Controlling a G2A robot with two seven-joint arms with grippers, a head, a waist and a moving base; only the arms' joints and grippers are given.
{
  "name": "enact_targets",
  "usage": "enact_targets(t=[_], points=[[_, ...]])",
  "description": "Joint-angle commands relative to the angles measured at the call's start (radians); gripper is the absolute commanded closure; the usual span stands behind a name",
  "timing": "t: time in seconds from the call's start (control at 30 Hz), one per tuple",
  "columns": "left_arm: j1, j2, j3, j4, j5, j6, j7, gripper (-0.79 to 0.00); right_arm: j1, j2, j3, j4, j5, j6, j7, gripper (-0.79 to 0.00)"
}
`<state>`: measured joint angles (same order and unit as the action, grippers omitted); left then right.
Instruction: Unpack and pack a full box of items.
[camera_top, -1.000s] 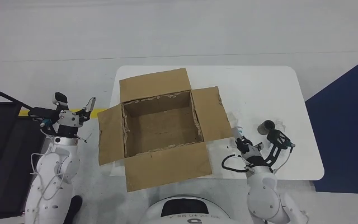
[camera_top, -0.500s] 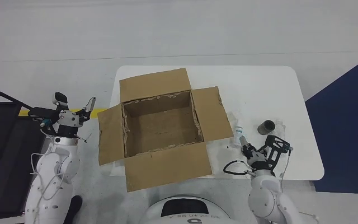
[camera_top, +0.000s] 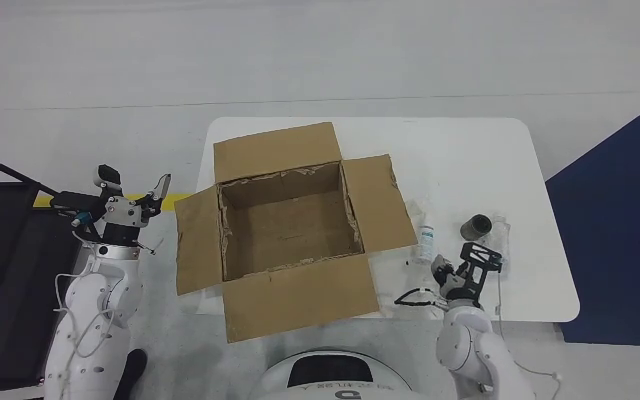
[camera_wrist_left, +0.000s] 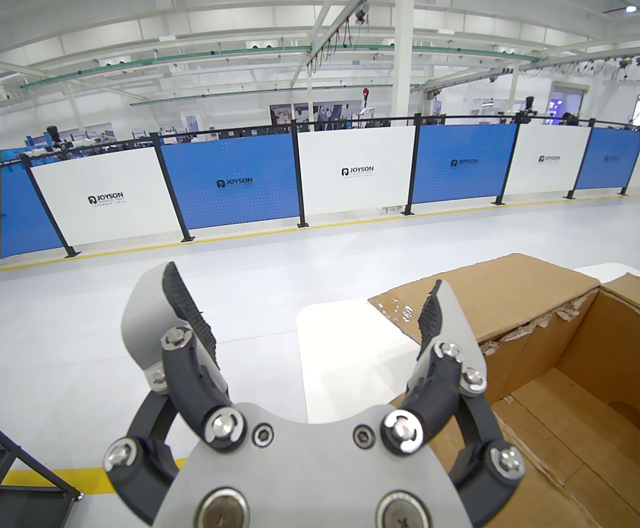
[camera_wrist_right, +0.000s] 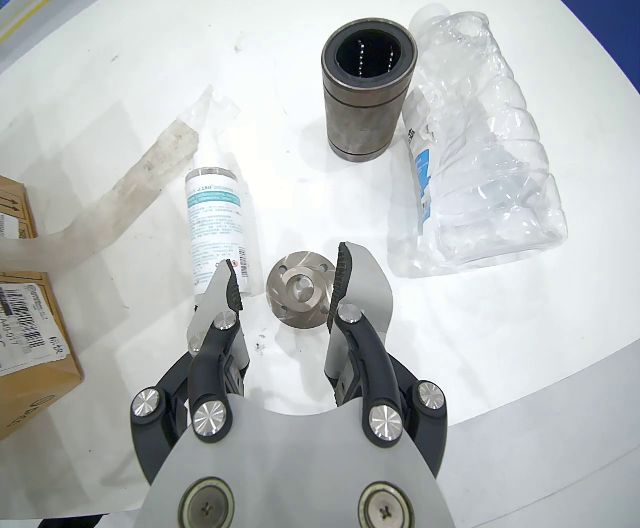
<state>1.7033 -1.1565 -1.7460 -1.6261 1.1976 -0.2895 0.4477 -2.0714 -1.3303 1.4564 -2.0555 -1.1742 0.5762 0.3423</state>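
On the white table (camera_top: 470, 150) the cardboard box (camera_top: 290, 225) stands open. Right of it sit a white bottle (camera_wrist_right: 217, 220), metal flange (camera_wrist_right: 299, 295), steel cylinder (camera_wrist_right: 367, 90), crushed plastic bottle (camera_wrist_right: 480, 165). Right pincer (camera_wrist_right: 287, 260), released, straddles the flange; left pincer (camera_wrist_left: 303, 274), released, hangs left of the table.

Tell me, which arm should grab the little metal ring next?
Right, most likely. The right fingers are open and lined up on the metal ring. The left fingers sit on the other side of the box, far away.

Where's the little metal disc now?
In the right wrist view the disc lies on the table beside the white bottle, framed by the open right gripper.
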Motion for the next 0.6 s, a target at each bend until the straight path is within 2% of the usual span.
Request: enact_targets(t=[0.0, 0.23, 0.57], points=[[0.000, 0.000, 0.000, 0.000, 0.000, 0.000, 0.000, -0.785, 0.007, 0.000, -0.001, 0.005, -0.012, 0.003, 0.017, -0.348], [0.000, 0.000, 0.000, 0.000, 0.000, 0.000, 0.000, -0.785, 0.010, 0.000, -0.017, 0.015, -0.080, 0.010, 0.048, -0.339], [0.000, 0.000, 0.000, 0.000, 0.000, 0.000, 0.000, -0.785, 0.077, -0.010, -0.061, 0.073, -0.154, 0.092, 0.118, -0.329]])
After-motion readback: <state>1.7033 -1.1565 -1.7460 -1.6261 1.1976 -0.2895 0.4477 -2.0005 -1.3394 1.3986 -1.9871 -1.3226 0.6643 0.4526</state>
